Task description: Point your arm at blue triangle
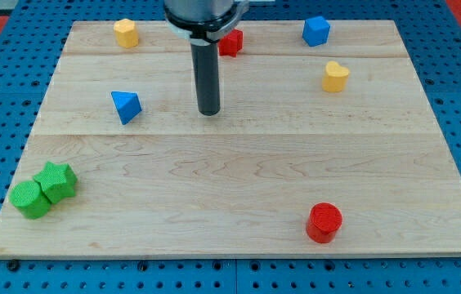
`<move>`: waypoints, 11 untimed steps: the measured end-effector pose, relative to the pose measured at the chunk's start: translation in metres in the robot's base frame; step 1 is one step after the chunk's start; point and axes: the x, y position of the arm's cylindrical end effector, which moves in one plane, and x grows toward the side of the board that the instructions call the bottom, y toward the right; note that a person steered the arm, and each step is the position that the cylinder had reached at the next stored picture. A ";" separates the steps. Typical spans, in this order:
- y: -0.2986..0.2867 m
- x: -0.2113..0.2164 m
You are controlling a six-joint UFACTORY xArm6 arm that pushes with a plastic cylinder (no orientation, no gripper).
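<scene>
The blue triangle lies on the wooden board at the view's upper left. My tip rests on the board to the right of the blue triangle, about a hundred pixels away, at nearly the same height in the view. There is bare board between them. The dark rod rises straight up from the tip to the view's top.
A yellow block sits at top left. A red block is partly hidden behind the rod. A blue cube and a yellow heart sit at top right. A red cylinder is at bottom right. Two green blocks touch at bottom left.
</scene>
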 end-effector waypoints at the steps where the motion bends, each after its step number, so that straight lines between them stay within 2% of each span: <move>1: -0.003 0.000; 6: 0.001 -0.018; 7: 0.001 -0.016; 8: -0.002 0.007; 9: -0.037 0.035; 11: -0.101 0.046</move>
